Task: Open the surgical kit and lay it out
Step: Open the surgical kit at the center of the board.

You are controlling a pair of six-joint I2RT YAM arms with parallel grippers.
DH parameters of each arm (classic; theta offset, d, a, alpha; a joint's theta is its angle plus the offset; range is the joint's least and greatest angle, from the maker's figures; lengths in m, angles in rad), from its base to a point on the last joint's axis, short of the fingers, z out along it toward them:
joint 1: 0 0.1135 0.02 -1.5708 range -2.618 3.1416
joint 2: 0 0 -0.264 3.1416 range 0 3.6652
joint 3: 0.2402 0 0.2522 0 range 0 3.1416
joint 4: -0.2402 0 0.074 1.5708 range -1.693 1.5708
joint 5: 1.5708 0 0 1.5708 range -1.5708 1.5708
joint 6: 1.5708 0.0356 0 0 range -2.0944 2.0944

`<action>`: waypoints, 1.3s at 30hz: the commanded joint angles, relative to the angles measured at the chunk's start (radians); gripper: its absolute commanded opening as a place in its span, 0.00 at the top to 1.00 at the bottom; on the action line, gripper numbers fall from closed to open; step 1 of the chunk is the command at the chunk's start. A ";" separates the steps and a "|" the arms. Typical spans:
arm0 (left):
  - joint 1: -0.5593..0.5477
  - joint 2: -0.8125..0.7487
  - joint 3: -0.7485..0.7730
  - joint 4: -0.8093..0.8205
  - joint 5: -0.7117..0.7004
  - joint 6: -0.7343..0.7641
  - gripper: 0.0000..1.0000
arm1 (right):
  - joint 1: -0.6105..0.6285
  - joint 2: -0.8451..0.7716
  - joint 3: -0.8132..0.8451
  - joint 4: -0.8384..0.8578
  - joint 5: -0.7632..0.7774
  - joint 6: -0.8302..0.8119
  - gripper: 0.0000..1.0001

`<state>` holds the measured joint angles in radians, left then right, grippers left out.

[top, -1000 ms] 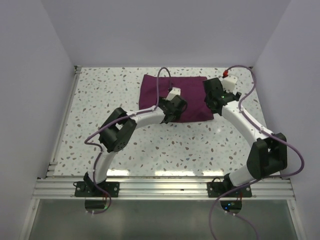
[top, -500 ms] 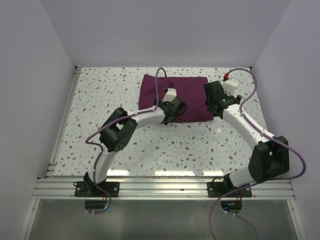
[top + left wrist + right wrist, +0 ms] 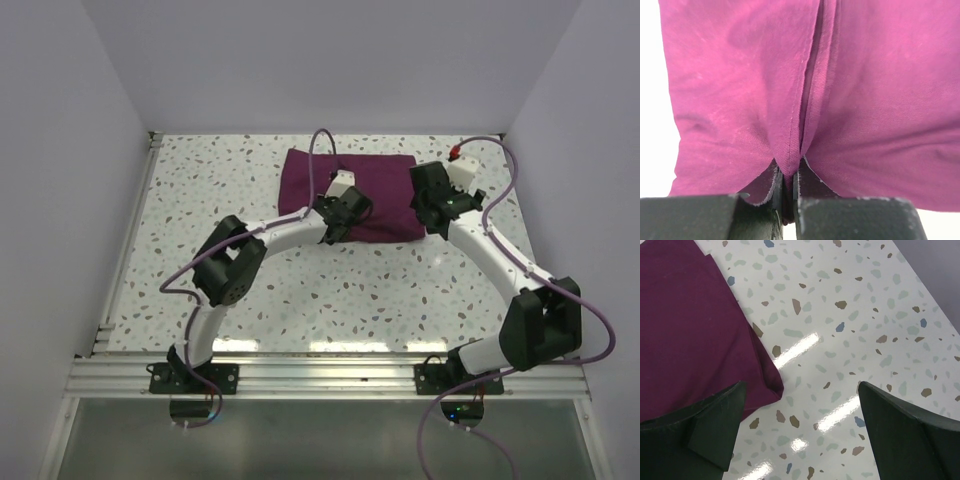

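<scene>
The surgical kit (image 3: 375, 190) is a folded dark magenta cloth wrap lying at the back middle of the speckled table; its contents are hidden inside. My left gripper (image 3: 338, 224) is over the wrap's near edge, shut on a pinched fold of the cloth (image 3: 790, 150) that rises between its two dark fingers. My right gripper (image 3: 800, 405) stands open above the wrap's right near corner (image 3: 767, 382), one finger over the cloth and the other over bare table. In the top view the right gripper (image 3: 436, 215) sits at the wrap's right edge.
White walls close in the table on the left, back and right. The speckled tabletop (image 3: 250, 180) lies bare around the wrap. A metal rail (image 3: 330, 375) runs along the near edge where both arm bases are bolted.
My left gripper has closed on a fold of the wrap at its near edge and risen slightly. The right gripper has edged a little to the right and stayed open.
</scene>
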<state>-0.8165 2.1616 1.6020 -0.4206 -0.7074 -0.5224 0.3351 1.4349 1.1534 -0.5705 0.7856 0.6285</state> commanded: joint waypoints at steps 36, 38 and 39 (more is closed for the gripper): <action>0.691 -0.606 -0.725 0.316 0.284 -0.306 0.35 | 0.002 0.182 0.072 0.101 -0.088 -0.070 0.02; 0.692 -0.562 -0.674 0.280 0.284 -0.307 0.13 | 0.002 0.226 0.107 0.087 -0.094 -0.075 0.02; 0.692 -0.562 -0.657 0.261 0.280 -0.307 0.13 | 0.002 0.226 0.108 0.084 -0.098 -0.075 0.01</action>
<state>-0.0818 1.5772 0.9001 -0.1818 -0.4648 -0.8009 0.3355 1.6356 1.2018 -0.5026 0.7033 0.5671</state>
